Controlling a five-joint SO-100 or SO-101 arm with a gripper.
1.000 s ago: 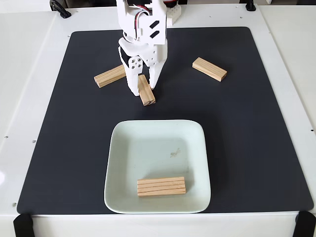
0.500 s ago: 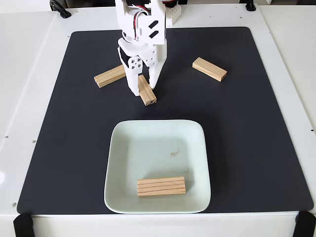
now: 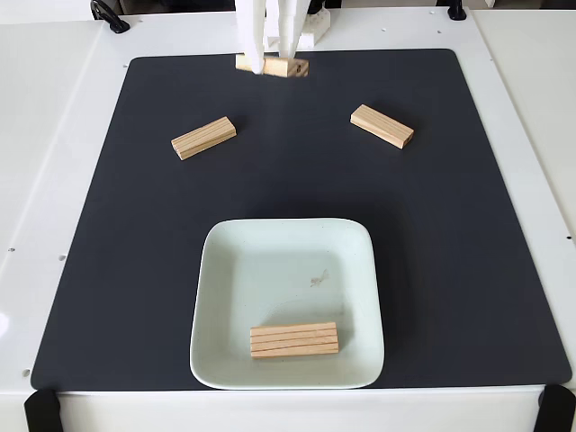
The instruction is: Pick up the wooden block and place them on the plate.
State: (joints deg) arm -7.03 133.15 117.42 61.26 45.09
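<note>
Fixed view: the tool [image 3: 274,65] hangs at the top edge of the picture, its two white fingers [image 3: 254,36] pointing down and closed on a wooden block [image 3: 272,66], which lies crosswise between them, seen against the far edge of the mat. That block is clear of the mat. A second wooden block [image 3: 204,138] lies flat on the mat to the left, well apart from the tool, and a third wooden block [image 3: 382,126] lies to the right, angled the other way. Nearer the camera sits the plate [image 3: 216,297], pale mint, square with rounded corners, a small smudge near its middle. A fourth wooden block [image 3: 294,340] rests inside it near the front rim. All but the held block stand on a black mat [image 3: 468,234] that covers most of the white bench [image 3: 54,180]. Black clamps [image 3: 40,409] grip the bench's front corners.
</note>
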